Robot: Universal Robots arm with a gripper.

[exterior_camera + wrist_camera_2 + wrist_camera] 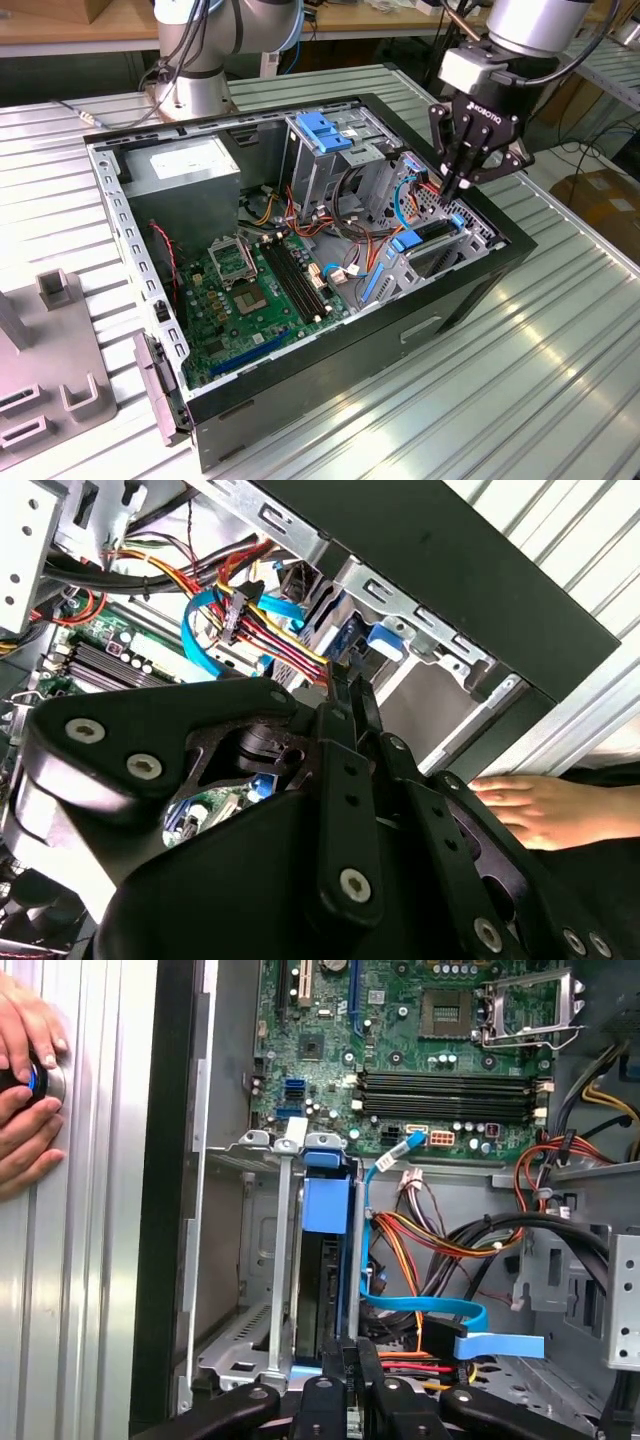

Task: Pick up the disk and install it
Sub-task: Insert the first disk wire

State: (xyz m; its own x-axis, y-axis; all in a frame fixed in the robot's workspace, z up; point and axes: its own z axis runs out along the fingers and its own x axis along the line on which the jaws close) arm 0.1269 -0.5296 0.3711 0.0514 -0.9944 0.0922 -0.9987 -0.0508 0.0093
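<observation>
The disk [432, 232] stands on edge in the drive bay at the case's corner on the exterior view's right, its blue rails showing at both sides. In the first wrist view the disk [322, 1280] sits between the bay's metal walls, with a blue tab at its far end. My gripper [452, 192] hangs straight above the bay. Its fingers are pressed together and shut, with the tips at the disk's near end by one blue rail. Both wrist views show the gripper [355, 1350] [345, 675] at that spot.
The open computer case [480, 270] holds a green motherboard [260, 290], a grey box with a white label [190, 165], a tall metal cage with a blue latch [325, 130] and loose cables [440, 1230] beside the bay. A person's hand [25, 1080] rests outside the case. Grey fixtures [50, 380] stand on the exterior view's left.
</observation>
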